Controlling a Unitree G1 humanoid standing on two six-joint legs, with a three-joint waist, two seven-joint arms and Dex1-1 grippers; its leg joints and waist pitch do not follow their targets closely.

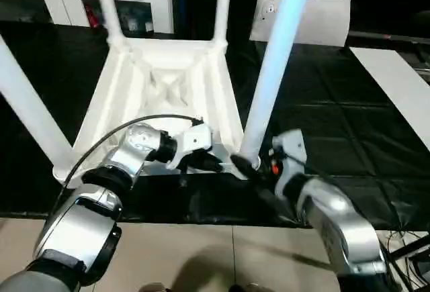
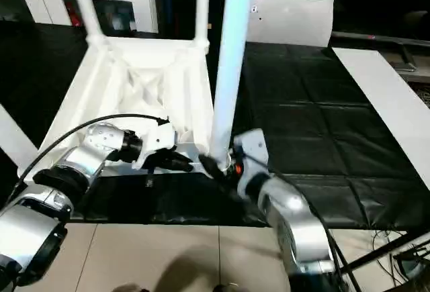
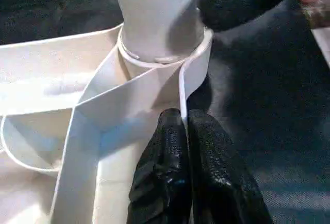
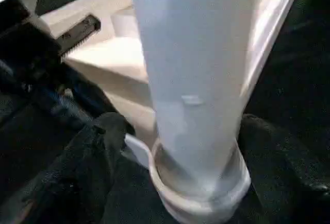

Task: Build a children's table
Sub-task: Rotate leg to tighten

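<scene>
Tabletop (image 1: 168, 84) lies upside down on the black-covered worktop (image 1: 336, 131), legs up. Left tool (image 3: 185, 131) pinches its near rim; right tool (image 4: 175, 147) straddles the near-right leg (image 1: 272, 64), seemingly loose.

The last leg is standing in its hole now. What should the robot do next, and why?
Probably draw the right gripper back. Its jaws stand open on either side of the leg, which stands upright in the tabletop's corner socket, while the left gripper, shut on the rim, steadies it.

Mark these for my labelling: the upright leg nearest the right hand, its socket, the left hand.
Long white tapered leg (image 1: 272, 70), left eye view, mid-shaft.
Round white corner socket (image 4: 198, 203), right wrist view, rim.
Left hand (image 3: 186, 131), left wrist view, fingertips.
</scene>
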